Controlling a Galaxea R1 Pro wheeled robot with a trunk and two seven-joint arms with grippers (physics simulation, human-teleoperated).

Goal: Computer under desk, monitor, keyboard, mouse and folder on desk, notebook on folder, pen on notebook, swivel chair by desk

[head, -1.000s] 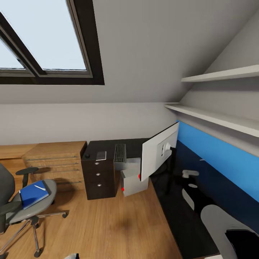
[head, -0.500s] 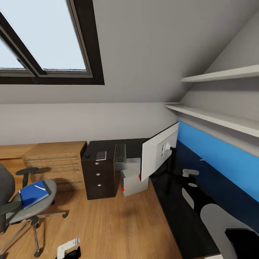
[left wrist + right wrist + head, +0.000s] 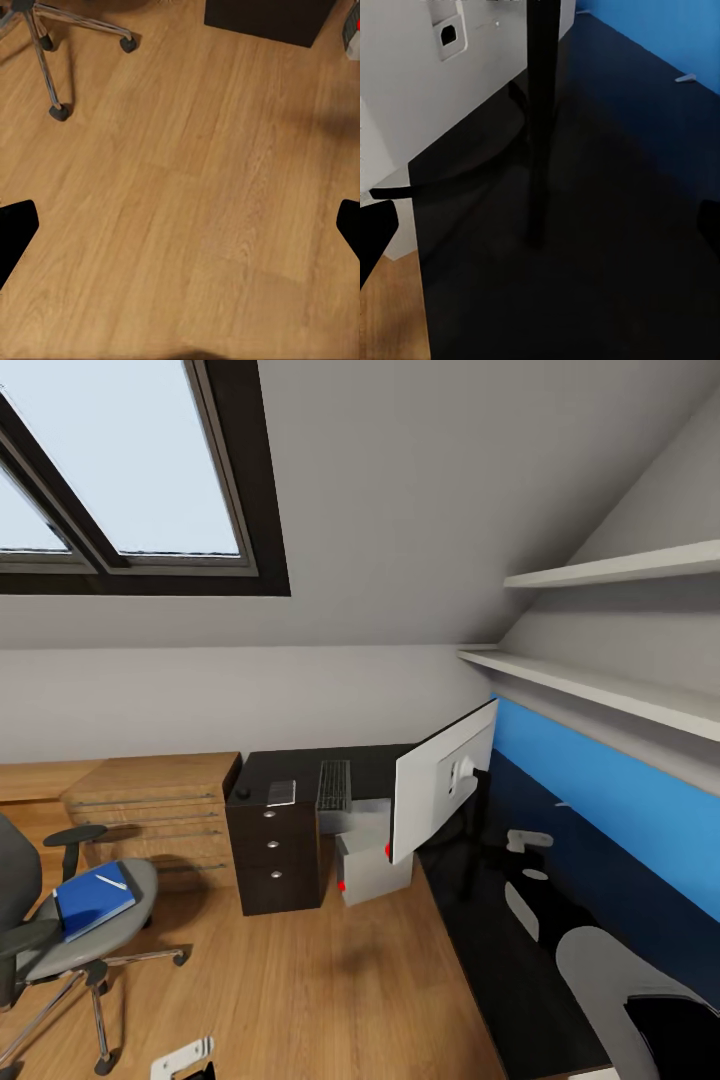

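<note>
The white monitor (image 3: pixel 440 785) stands on the black L-shaped desk (image 3: pixel 375 760), seen from behind. A dark keyboard (image 3: pixel 333 785), a flat grey notebook (image 3: pixel 282 792) and a small dark mouse (image 3: pixel 242 794) lie on the desk's far wing. The grey computer (image 3: pixel 370 860) sits under the desk. On the swivel chair (image 3: pixel 100 935) at the left lies the blue folder (image 3: pixel 92 900) with a white pen (image 3: pixel 110 881) on it. My left gripper (image 3: pixel 180 229) hangs open over bare floor. My right gripper (image 3: pixel 540 225) is open over the desk, facing the monitor's stand (image 3: pixel 540 120).
A black drawer unit (image 3: pixel 275 850) holds up the desk's far wing, with a wooden chest of drawers (image 3: pixel 160 810) beside it. Two white shelves (image 3: pixel 600 680) run above the blue wall panel (image 3: pixel 610 810). The chair's legs (image 3: pixel 52 45) spread over open wooden floor (image 3: pixel 300 980).
My left arm's end rose into the bottom edge of the head view, then sank back a little. The chair, desk and everything on them stayed put.
</note>
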